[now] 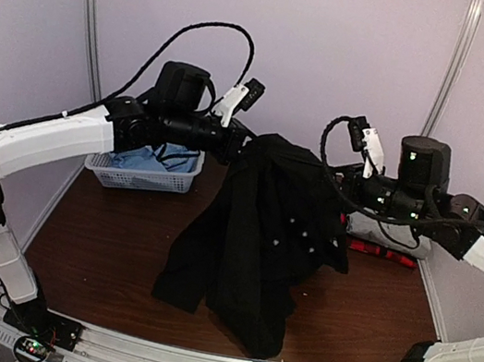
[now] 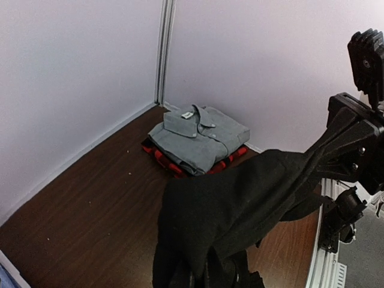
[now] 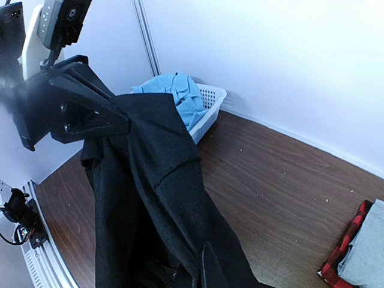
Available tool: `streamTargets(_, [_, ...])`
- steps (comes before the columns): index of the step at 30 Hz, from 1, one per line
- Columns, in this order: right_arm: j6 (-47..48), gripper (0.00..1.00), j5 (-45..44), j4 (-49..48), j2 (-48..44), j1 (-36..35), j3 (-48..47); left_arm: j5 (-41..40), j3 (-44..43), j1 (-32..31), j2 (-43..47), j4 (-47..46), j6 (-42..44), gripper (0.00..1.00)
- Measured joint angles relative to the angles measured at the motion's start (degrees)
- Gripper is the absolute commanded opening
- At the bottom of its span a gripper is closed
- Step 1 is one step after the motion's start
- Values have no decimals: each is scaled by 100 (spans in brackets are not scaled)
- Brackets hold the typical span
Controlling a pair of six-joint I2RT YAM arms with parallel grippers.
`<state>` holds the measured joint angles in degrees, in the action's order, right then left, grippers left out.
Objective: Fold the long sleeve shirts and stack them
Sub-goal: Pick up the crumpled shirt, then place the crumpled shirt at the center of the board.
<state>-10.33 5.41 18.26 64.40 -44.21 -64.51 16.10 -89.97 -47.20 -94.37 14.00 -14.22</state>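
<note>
The black shirt (image 1: 257, 231) hangs in the air between both arms, its lower end touching the table. My left gripper (image 1: 235, 142) is shut on its upper left edge. At the shirt's upper right my right gripper (image 1: 344, 185) is shut on the cloth too. In each wrist view black cloth (image 2: 240, 204) (image 3: 150, 198) covers the fingers. A folded grey shirt (image 2: 198, 138) lies on the folded red-and-black plaid shirt (image 2: 162, 159) at the back right. The light blue shirt (image 1: 147, 162) sits crumpled in the basket.
The white mesh basket (image 1: 129, 182) stands at the back left against the wall. The grey and plaid stack (image 1: 383, 234) lies just under the right arm. Bare brown tabletop (image 1: 100, 240) shows left of the hanging shirt.
</note>
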Motion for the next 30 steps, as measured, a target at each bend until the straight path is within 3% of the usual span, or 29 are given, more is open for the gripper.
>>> streamTargets(6, [267,0,160,949,-192,-48,-1034,-140,-813,-216,245,291,835,0])
streamTargets(13, [374,0,1034,1088,-267,-125,-1703,302,-1196,-293,789,544,1287,0])
streamTargets(17, [282,0,925,1104,-267,-151,-1862,68,-1478,-339,691,702,1591,0])
streamTargets(24, [15,0,-758,1276,90,-72,-2037,-667,-2719,-184,-741,605,2061,0])
streamTargets(28, [-142,0,-1071,1102,597,636,-1893,-413,-3978,190,-2247,549,2081,1])
streamTargets(29, [-173,0,-1029,1021,721,879,-1781,-345,-4124,232,-2498,525,2083,5])
streamTargets(30, [-188,0,-984,962,828,1073,-1676,-286,-4221,271,-2743,466,2083,17])
